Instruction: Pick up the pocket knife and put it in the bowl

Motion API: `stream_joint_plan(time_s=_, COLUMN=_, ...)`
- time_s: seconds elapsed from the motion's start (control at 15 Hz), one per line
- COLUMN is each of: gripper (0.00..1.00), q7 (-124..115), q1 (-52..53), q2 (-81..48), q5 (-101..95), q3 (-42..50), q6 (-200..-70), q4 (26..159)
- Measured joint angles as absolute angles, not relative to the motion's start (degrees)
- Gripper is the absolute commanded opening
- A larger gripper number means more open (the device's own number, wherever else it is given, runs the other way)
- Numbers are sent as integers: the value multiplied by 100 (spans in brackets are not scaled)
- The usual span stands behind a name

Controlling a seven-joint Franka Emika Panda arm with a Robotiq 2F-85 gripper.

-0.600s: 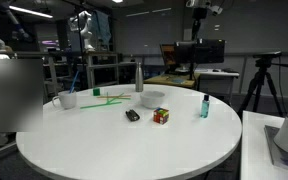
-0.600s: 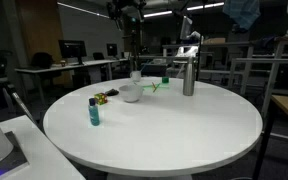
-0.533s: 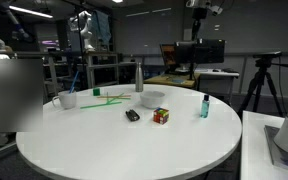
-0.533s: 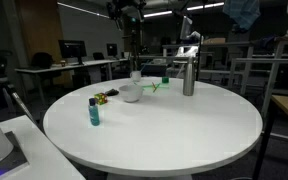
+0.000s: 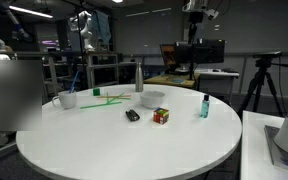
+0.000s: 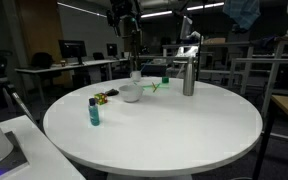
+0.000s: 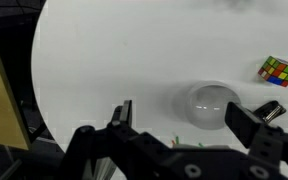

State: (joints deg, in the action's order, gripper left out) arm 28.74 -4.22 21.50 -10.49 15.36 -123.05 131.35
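The pocket knife (image 5: 132, 115) is a small dark oblong lying on the round white table (image 5: 104, 145), just beside the multicoloured cube (image 5: 162, 116). The white bowl (image 5: 152, 97) stands behind them; it also shows in an exterior view (image 6: 131, 93). My gripper (image 5: 197, 8) hangs high above the table, open and empty. In the wrist view my gripper (image 7: 184, 120) frames the bowl (image 7: 212, 103) far below. The knife (image 7: 271, 109) peeks out by the right finger, and the cube (image 7: 278, 70) lies beyond it.
A blue bottle (image 5: 205, 105) stands near the cube. A metal bottle (image 5: 138, 78), a white cup (image 5: 69, 99) and a green item (image 5: 109, 97) sit at the far side. Desks, monitors and a tripod (image 5: 259, 85) surround the table.
The gripper has shifted slightly high above the table. Nothing on the table has moved.
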Motion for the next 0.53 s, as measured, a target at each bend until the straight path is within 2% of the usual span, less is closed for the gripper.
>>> stream_joint_plan(time_s=0.53, gripper=100, q7=1989, q1=-253, q2=1059, q5=-37, q3=1165, q6=-12877, q4=13000)
